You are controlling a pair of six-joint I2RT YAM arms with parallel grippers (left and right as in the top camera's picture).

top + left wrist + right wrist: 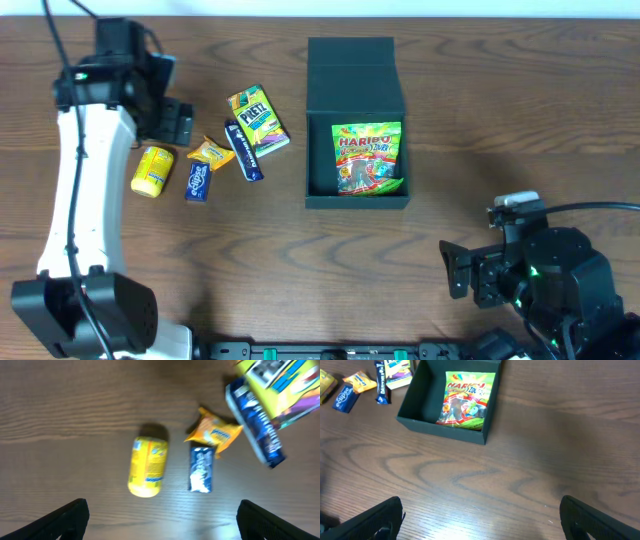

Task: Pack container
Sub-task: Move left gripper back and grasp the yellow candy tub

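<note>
Well left of container [355, 80], left gripper [161, 512]: jaws spread wide, nothing held. Under it, yellow tin [148, 466], small blue packet [201, 469], orange packet [214, 433], dark blue bar [256, 425] and yellow box [280, 380] lie loose, all left of container. Off container's right, on side away from lid, right gripper [480, 510]: jaws equally wide, empty. Container open, lid folded back, Haribo bag [368, 158] flat inside, toward right wall.

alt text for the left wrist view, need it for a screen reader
Five snacks lie on a wooden table beyond the open left gripper: a yellow tube on its side, a small blue packet, an orange wrapper just above it, a dark blue bar and a yellow box at upper right. Nothing is between the fingers.
</note>
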